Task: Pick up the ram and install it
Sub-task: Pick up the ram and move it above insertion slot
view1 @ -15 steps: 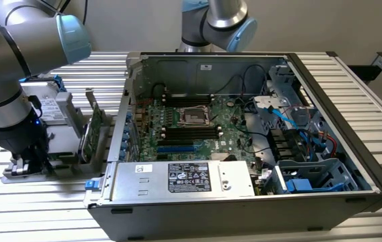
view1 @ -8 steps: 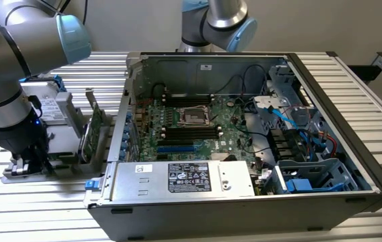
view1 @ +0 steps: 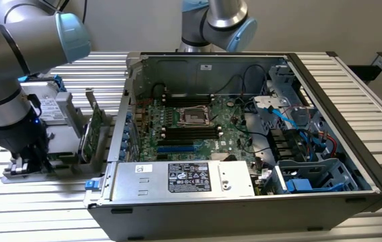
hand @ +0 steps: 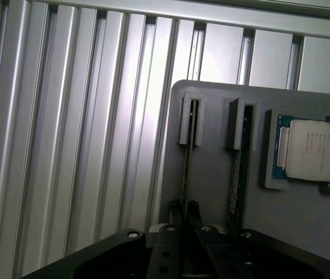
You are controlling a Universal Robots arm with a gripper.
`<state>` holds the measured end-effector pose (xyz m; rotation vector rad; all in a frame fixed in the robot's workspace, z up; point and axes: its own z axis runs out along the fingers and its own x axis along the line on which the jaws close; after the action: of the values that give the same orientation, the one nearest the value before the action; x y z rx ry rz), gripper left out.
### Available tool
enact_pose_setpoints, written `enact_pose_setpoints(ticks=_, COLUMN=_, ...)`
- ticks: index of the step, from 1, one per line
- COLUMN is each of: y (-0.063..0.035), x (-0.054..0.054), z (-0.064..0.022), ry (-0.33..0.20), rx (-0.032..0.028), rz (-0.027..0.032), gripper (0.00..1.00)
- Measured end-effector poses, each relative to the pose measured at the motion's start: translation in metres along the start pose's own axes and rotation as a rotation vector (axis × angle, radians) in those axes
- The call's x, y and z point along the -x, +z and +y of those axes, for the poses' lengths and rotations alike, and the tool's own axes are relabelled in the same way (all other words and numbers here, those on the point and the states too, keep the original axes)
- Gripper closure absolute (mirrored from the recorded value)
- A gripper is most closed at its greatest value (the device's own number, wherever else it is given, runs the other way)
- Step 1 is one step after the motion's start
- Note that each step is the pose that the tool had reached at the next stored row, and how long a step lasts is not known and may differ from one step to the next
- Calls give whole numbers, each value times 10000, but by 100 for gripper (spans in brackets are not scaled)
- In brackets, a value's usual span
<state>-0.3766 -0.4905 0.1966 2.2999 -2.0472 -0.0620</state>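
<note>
Tool [hand: 184, 207] sitting over ram [hand: 186, 171] standing in grey holder [hand: 211, 168]; grip state: cannot tell. Risking off-centre pinch tilting ram, binding in holder, bumping neighbouring stick [hand: 234, 174].

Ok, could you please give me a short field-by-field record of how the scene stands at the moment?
end effector: low over the grey holder, at the ram stick
ram stick: on edge in a holder slot, not installed
second ram stick: on edge in the neighbouring slot
processor: flat in a holder pocket
computer case: open on the slatted table, motherboard exposed
</note>
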Motion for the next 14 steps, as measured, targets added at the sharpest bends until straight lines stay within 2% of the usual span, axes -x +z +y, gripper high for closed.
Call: enact_pose_setpoints(ticks=14, y=-151, x=-2, z=11, ry=0, rx=0, rz=0, gripper=87)
